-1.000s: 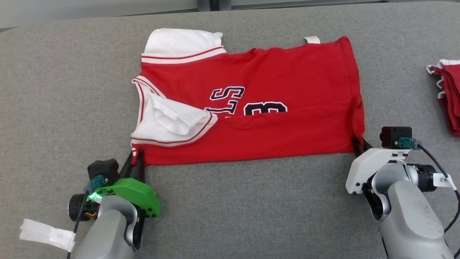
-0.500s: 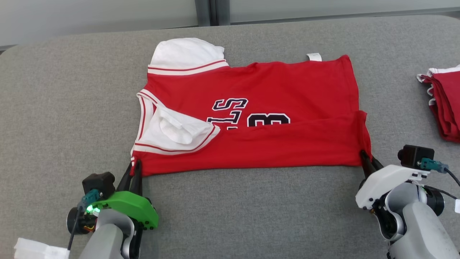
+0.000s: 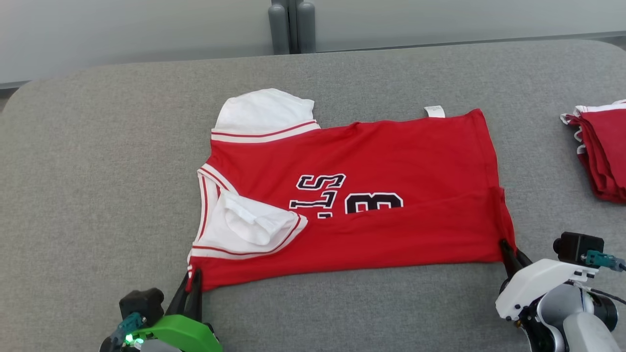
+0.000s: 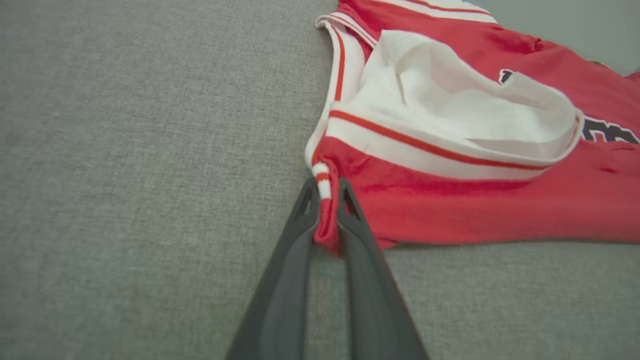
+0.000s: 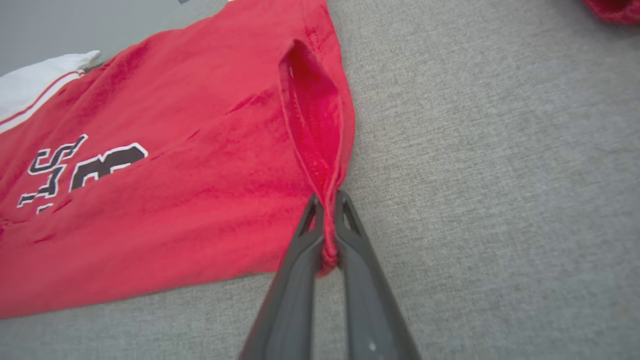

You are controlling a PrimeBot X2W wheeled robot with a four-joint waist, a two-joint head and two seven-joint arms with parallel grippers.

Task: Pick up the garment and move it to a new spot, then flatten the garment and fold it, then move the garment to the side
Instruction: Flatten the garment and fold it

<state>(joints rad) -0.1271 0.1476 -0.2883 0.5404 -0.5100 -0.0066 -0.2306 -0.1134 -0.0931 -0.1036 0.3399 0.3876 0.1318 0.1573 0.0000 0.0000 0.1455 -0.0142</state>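
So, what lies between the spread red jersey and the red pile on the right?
Bare grey surface separates jersey from pile, in the head view.

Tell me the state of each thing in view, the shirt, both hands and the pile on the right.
Red-and-white cloth jersey: lying flat on the grey fabric surface, near edge folded over its black lettering.
Left hand: shut on the jersey's near collar-side corner.
Right hand: shut on its near hem corner.
Stack of red garments: folded, at the right, apart from the jersey.
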